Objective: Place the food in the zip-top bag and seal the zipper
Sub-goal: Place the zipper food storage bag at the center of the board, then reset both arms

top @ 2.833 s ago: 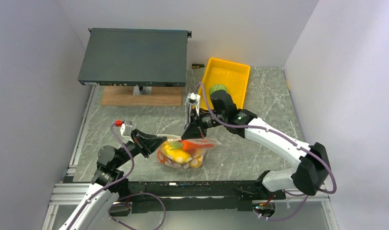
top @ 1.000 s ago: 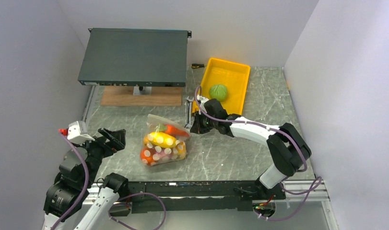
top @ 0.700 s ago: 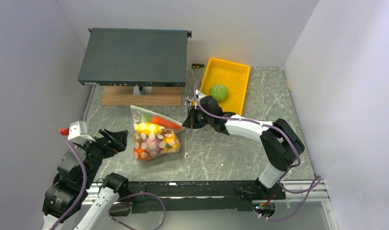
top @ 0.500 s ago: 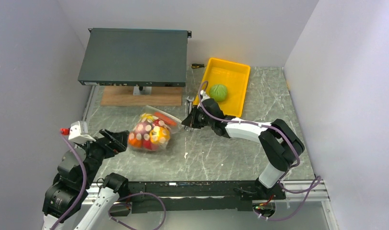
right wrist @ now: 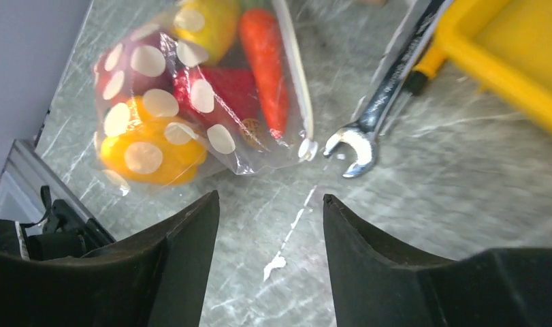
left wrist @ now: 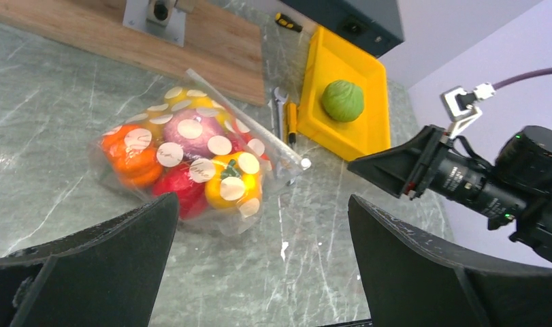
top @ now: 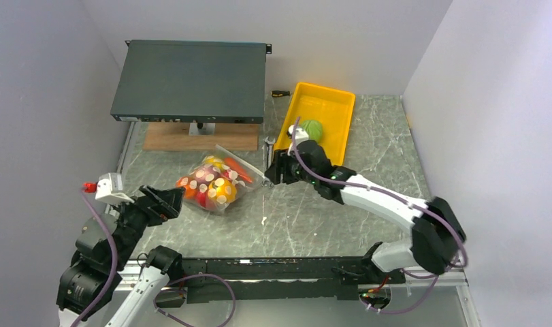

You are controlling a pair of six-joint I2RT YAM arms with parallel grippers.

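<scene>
Saw a dark flat box [top: 191, 80] set over a wooden board [top: 200, 136] at the back left of the grey marbled table [top: 368, 157]. Found a yellow tray [top: 341, 129] at the back, a small screwdriver [top: 280, 93] just off its far left corner, and a wrench [right wrist: 385, 95] beside its near left edge.

Arms [top: 388, 202] white w/ black joints [top: 433, 240], purple cables [top: 111, 240], black pincer fingers [right wrist: 184, 272].

no legible text, labels, brands, numbers or signs anywhere
</scene>
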